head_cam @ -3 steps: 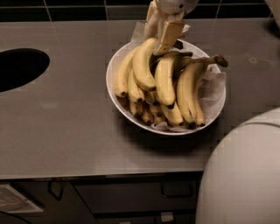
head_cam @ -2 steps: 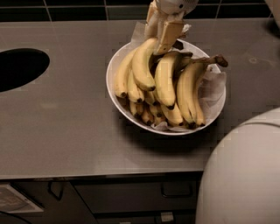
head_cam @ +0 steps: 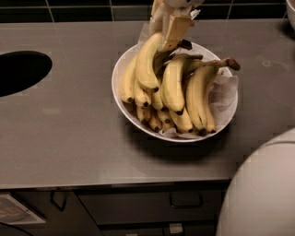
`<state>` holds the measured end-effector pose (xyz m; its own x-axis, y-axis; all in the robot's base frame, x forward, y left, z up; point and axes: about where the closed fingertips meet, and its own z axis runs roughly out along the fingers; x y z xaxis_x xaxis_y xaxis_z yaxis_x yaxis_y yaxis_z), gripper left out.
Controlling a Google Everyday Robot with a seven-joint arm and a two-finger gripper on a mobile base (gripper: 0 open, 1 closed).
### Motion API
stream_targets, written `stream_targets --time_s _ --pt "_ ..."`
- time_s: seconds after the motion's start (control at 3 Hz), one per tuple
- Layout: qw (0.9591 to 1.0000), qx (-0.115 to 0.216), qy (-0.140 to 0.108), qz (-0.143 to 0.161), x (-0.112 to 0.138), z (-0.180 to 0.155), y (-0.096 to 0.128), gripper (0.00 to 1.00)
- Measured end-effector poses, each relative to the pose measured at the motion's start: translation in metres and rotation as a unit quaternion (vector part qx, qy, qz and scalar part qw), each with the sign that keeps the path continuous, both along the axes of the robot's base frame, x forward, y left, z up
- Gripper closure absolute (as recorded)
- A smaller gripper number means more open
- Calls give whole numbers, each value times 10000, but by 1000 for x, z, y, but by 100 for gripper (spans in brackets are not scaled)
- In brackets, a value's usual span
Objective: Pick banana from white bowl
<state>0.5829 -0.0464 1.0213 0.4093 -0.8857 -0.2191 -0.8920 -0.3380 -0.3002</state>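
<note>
- gripper (head_cam: 165, 33) at the far rim of the white bowl (head_cam: 118, 90), top centre of view; fingers (head_cam: 176, 26) pinching the stem end of the banana (head_cam: 146, 64).
- banana hangs from that pinch, stem up, curving down to its black tip, which is low among the other bananas (head_cam: 196, 94); its body leans on the left of the pile, inside the bowl.
- since 1.0 s ago: gripper slightly higher in view, banana's stem end raised with it; tip not clear of the pile. Bowl and pile unmoved.
- bowl sits on the grey tabletop (head_cam: 69, 129), well back from the front edge, near the tiled back wall (head_cam: 83, 9).
- open tabletop to the left, between bowl and a dark oval opening (head_cam: 18, 71); a narrower strip to the right.
- white rounded body (head_cam: 265, 193) fills the lower right corner.
</note>
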Motion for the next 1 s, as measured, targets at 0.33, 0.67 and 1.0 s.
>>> stream_targets --time_s 0.33,0.67,1.0 --pt "9988 112 -457 162 -10 26 10 100" --pt "9945 531 -835 342 -24 40 0 100" --pt "9857 1189 -1136 356 -46 47 -25 100"
